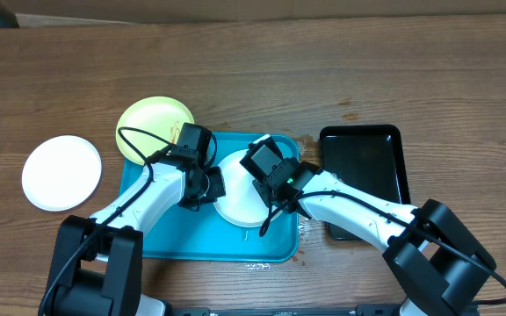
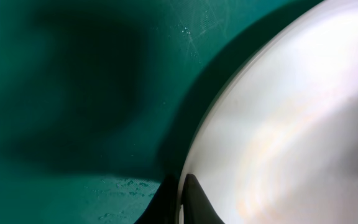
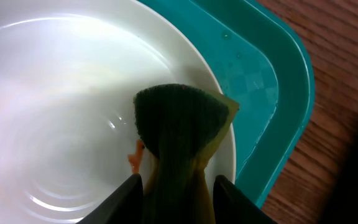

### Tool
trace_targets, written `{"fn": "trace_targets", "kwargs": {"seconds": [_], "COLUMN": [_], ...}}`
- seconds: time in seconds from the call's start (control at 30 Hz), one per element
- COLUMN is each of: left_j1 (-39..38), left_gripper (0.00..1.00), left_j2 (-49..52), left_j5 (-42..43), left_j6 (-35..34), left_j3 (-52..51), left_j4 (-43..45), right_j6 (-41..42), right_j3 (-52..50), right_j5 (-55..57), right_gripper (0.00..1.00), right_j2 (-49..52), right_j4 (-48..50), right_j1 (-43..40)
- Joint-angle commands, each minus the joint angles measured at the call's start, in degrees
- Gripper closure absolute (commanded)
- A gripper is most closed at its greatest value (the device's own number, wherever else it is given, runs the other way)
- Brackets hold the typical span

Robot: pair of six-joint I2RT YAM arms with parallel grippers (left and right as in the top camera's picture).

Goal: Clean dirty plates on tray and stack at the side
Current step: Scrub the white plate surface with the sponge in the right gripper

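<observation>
A white plate lies on the turquoise tray. My left gripper is shut on its left rim. In the left wrist view the two fingers pinch the plate's edge above the tray floor. My right gripper is shut on a green-and-yellow sponge and presses it on the plate's inside near the rim. A small orange smear shows beside the sponge. A pale yellow-green plate sits at the tray's far left corner. Another white plate lies on the table to the left.
A smaller black tray lies to the right of the turquoise tray. Brown smears mark the wood table between the two trays. The tray's raised rim is close to the right of the sponge.
</observation>
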Motion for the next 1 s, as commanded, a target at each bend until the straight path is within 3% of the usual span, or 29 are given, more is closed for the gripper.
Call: {"fn": "trace_targets", "kwargs": {"seconds": [0.0,0.13,0.37,0.5,0.67,0.73,0.83,0.87,0.97], "left_j1": [-0.44,-0.44,-0.44,-0.44,-0.44,-0.44,-0.44,-0.44,-0.44], "left_gripper": [0.96,0.96,0.96,0.96,0.96,0.96,0.96,0.96,0.96], "left_j2": [0.79,0.79,0.79,0.79,0.79,0.79,0.79,0.79,0.79], "left_j5": [-1.33,-1.33,-1.36,-1.36,-1.36,-1.36,-1.36,-1.36,-1.36], "left_j6": [-0.96,-0.96,-0.96,-0.96,-0.96,-0.96,-0.96,-0.96,-0.96], "left_j3": [-0.26,-0.26,-0.26,-0.26,-0.26,-0.26,-0.26,-0.26,-0.26], "left_j4": [-0.33,-0.22,-0.13,-0.11,-0.09,-0.07,-0.07,-0.09,-0.09], "right_j6": [0.2,0.39,0.74,2.29,2.38,3.67,4.76,5.42,6.73], "right_j3": [-0.15,-0.22,-0.28,-2.25,-5.86,-6.88,-7.91,-7.98,-7.98], "right_j5": [0.83,-0.87,-1.97,-0.87,-0.87,-0.87,-1.36,-1.4,-2.25], "right_gripper": [0.62,0.67,0.85,0.85,0.5,0.5,0.91,0.96,0.96], "right_j2": [-0.37,-0.37,0.13,0.22,0.22,0.22,0.22,0.22,0.22], "right_j4": [0.28,0.26,-0.87,0.46,4.07,5.2,6.45,6.54,6.88], "right_j1": [-0.02,-0.02,-0.24,-0.22,-0.22,-0.22,-0.22,-0.22,-0.22]}}
